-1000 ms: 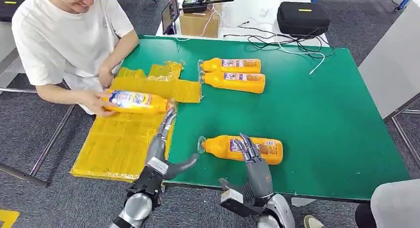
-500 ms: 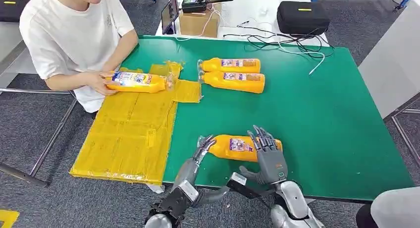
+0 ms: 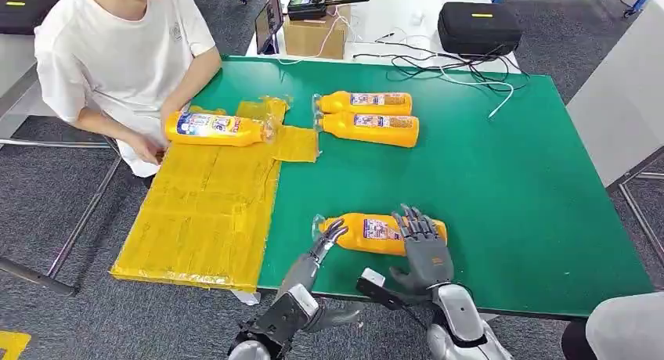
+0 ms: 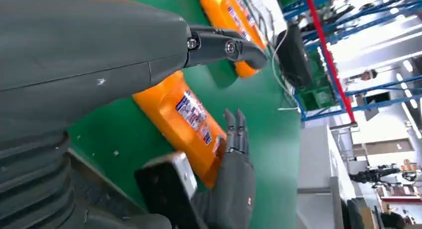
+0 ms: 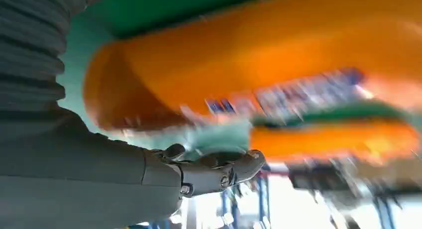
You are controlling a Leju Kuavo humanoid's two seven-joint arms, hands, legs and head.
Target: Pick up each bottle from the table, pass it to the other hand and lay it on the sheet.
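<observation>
Left to right: the yellow sheet (image 3: 205,211) overhangs the tabletop's (image 3: 501,188) left edge, one bottle (image 3: 218,129) lying at its far end. My left hand (image 3: 327,239), fingers apart and empty, points at the cap end of the near bottle (image 3: 374,232). That bottle lies on the green tabletop, long axis left-right, cap left. My right hand (image 3: 419,239) rests spread over its base end, not yet clamped; it is nearer, so I judge it lifts.
</observation>
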